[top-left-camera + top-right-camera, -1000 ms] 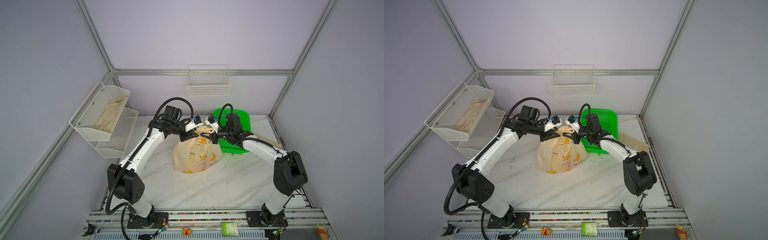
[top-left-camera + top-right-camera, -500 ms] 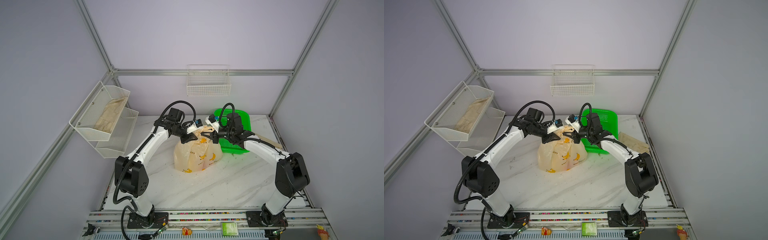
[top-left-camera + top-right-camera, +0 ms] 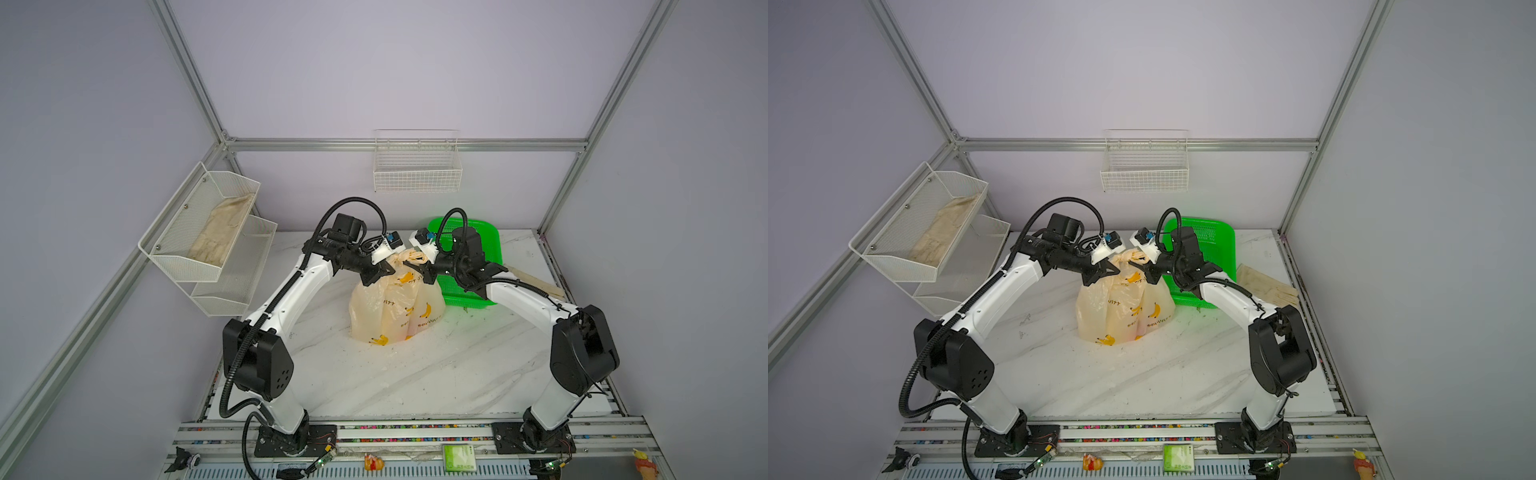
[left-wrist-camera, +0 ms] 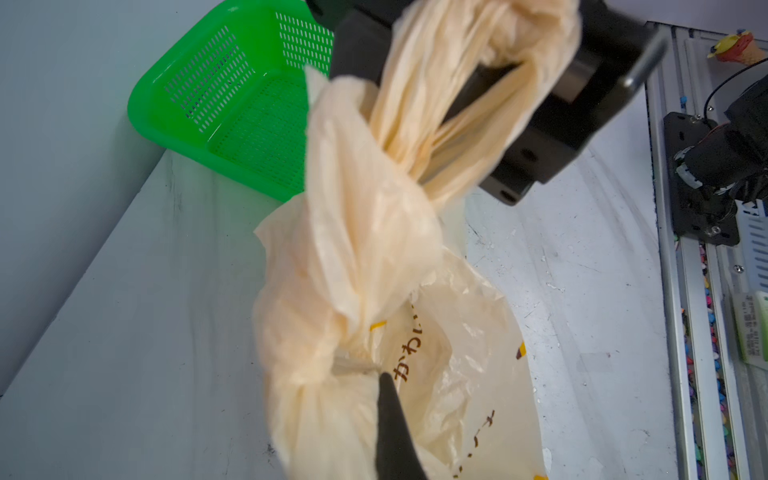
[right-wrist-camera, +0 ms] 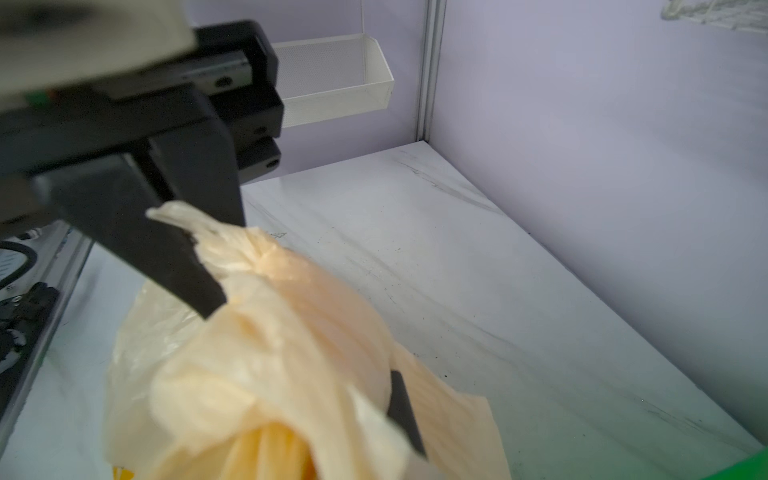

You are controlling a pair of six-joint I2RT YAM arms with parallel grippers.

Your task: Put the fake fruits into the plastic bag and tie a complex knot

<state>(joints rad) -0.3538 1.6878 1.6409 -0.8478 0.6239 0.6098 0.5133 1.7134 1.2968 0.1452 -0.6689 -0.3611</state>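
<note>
Bag [image 3: 395, 307] is sitting upright on tabletop [image 3: 415, 374], left gripper [image 3: 384, 271] and right gripper [image 3: 423, 271] both clenching straps [image 4: 415, 62] at knot [image 3: 405, 259]. Hazard, as judged: uneven pulling risking thin film tearing, or straps slipping free, knot loosening.

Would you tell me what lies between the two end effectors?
The knot of the plastic bag, between the left end effector and right end effector, in both top views.
</note>
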